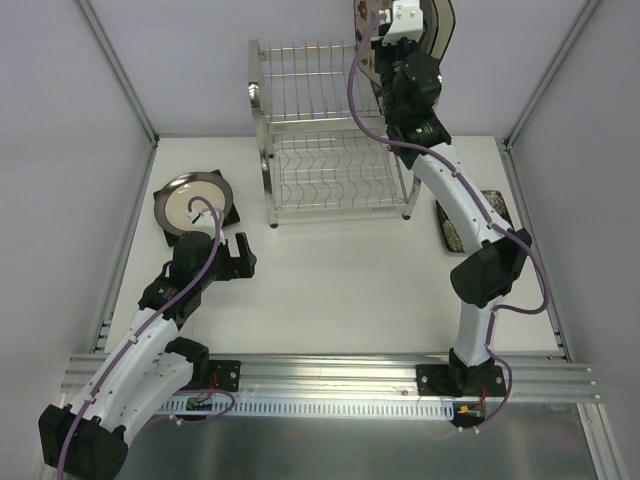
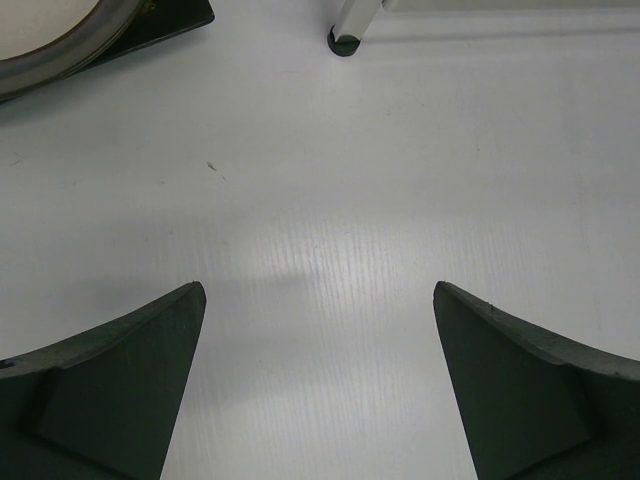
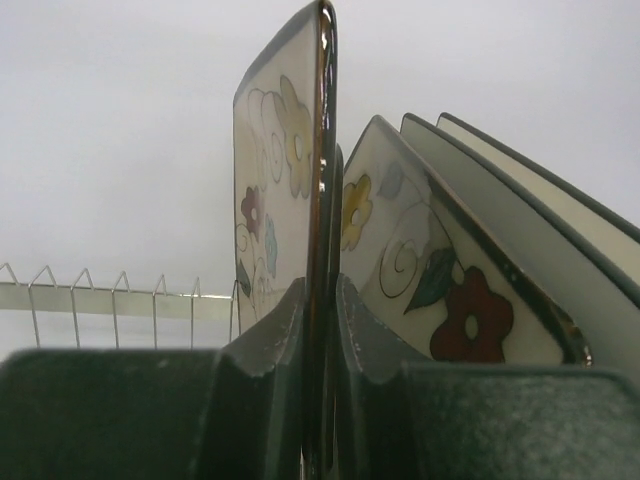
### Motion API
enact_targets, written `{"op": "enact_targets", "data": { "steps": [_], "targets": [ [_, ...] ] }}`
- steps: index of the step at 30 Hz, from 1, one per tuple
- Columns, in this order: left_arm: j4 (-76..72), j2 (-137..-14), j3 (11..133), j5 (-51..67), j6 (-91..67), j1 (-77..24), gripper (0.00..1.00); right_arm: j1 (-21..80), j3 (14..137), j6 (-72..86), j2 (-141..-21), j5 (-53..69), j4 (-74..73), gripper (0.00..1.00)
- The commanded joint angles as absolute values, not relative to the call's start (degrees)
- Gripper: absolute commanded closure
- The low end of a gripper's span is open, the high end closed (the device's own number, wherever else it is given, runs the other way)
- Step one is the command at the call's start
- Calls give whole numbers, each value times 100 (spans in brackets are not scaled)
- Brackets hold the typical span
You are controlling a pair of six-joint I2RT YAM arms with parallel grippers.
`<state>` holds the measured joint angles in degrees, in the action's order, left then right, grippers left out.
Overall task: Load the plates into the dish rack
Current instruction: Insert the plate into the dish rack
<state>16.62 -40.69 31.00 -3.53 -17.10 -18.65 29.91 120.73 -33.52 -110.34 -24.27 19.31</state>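
— Where is the right claw (image 3: 322, 300)?
— Clamped on the dark rim of a cream square flowered plate (image 3: 275, 180), held upright by the right end of the tall chrome wire dish rack (image 1: 320, 130).
— The left claw (image 2: 318, 300)?
— Spread wide, holding nothing, over the white bench (image 2: 320, 150).

**Top view and right wrist view.** Dish rack (image 1: 325, 140): two-tier chrome wire, upright at upper centre of the desk (image 1: 330, 290). Flowered plate (image 3: 280, 190): square, cream, dark-rimmed, held on edge in the right claw (image 3: 322, 300) above the rack's right end. Further square plates (image 3: 440, 270) lean just right of it. At left, a round cream plate (image 1: 192, 203) lies on a dark square plate (image 1: 232, 213). At right, a patterned plate (image 1: 450, 230) lies flat, partly hidden.
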Motion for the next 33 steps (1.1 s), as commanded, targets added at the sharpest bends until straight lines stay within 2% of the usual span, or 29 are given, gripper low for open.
{"op": "enact_targets", "data": {
  "steps": [1,9,33],
  "targets": [
    [1529,-4008,3111,-246,-1626,-1828,1,3182,12717,-2926,-10951,-1442,1310,99],
    [1521,-3973,3103,-246,-1635,-1828,1,3173,13430,-3059,-11224,-1301,1063,99],
    [1529,-3981,3103,-229,-1670,-1828,1,3507,12621,-2294,-11171,-1398,1529,99]
  ]
}}
